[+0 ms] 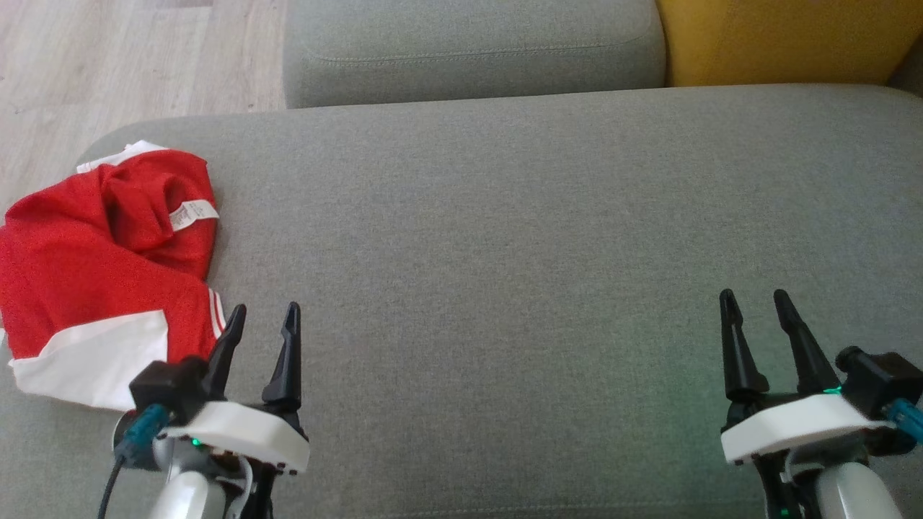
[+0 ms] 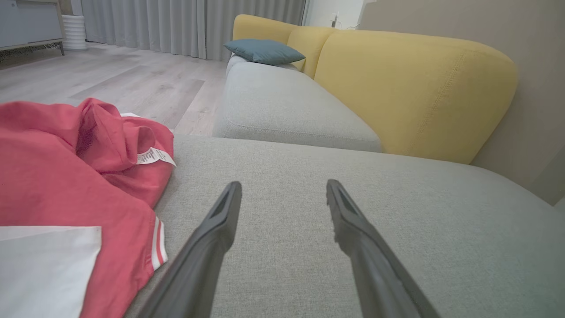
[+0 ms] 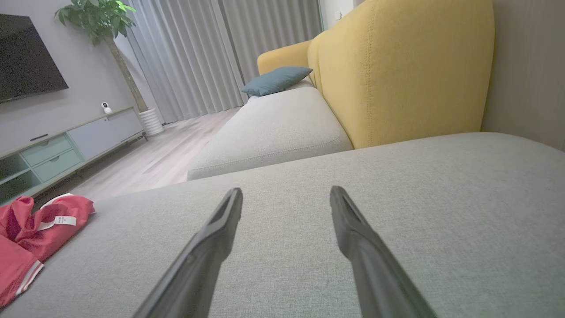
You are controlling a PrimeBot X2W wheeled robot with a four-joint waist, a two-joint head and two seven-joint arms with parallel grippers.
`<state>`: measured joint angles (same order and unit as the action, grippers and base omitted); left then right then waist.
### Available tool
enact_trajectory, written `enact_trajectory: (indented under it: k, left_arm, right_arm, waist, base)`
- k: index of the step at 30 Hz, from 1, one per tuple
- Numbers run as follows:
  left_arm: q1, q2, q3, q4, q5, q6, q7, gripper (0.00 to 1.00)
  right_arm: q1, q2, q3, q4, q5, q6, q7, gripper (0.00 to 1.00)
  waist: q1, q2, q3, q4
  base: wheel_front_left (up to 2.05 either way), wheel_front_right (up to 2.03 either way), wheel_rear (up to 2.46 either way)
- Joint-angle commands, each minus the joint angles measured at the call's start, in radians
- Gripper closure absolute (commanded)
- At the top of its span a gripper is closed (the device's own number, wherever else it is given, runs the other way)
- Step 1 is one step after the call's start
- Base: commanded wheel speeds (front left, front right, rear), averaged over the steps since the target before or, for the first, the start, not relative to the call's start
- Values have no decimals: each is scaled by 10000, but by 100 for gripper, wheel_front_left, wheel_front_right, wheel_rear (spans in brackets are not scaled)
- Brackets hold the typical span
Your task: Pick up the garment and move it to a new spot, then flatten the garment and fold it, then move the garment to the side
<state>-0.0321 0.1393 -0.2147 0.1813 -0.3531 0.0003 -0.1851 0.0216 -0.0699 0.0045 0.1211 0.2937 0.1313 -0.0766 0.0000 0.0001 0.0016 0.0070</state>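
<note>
The garment (image 1: 94, 267) is a red shirt with white trim and a white label, lying crumpled at the left end of the grey sofa seat (image 1: 505, 238). It also appears in the left wrist view as the garment (image 2: 66, 176) and, far left, in the right wrist view as the garment (image 3: 31, 234). My left gripper (image 1: 263, 317) stands open just to the right of the garment's striped edge, holding nothing. Far off at the lower right, my right gripper (image 1: 755, 301) is open over bare cushion. Open fingers show for the left gripper (image 2: 284, 187) and right gripper (image 3: 287, 194).
A second grey seat cushion (image 1: 469, 50) and a yellow backrest (image 1: 786, 40) lie beyond the seat. A blue pillow (image 2: 265, 51) rests farther along the sofa. Wooden floor (image 1: 108, 65) borders the seat's left end. A TV cabinet (image 3: 66, 145) and potted plant (image 3: 110, 26) stand across the room.
</note>
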Motion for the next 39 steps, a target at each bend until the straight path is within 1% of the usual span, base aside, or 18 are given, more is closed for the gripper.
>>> enact_trajectory:
  k: [1,4,10,22,39]
  left_arm:
    - [-447,187,228,-297,285,15,-157,0]
    - [-457,172,206,-224,640,-15,-274,0]
    - [-459,104,200,-126,1190,-33,-449,0]
    - [-452,-9,229,-25,2294,-69,-766,0]
    - [-468,-240,548,150,2250,-280,-766,0]
  right_arm:
    - [-237,9,241,-424,-318,-5,-132,0]
    - [-210,27,282,-440,-842,-5,-190,0]
    - [-187,69,280,-434,-1442,-5,-267,0]
    - [-90,152,220,-497,-2107,-6,-416,0]
    - [-86,190,110,-344,-1750,-6,-367,0]
  waist:
    - [0,-1,3,1]
    - [0,-1,14,7]
    - [0,-1,16,15]
    - [0,-1,12,54]
    - [0,-1,-5,121]
  base:
    - [0,0,0]
    - [0,0,0]
    - [0,0,0]
    - [0,0,0]
    - [0,0,0]
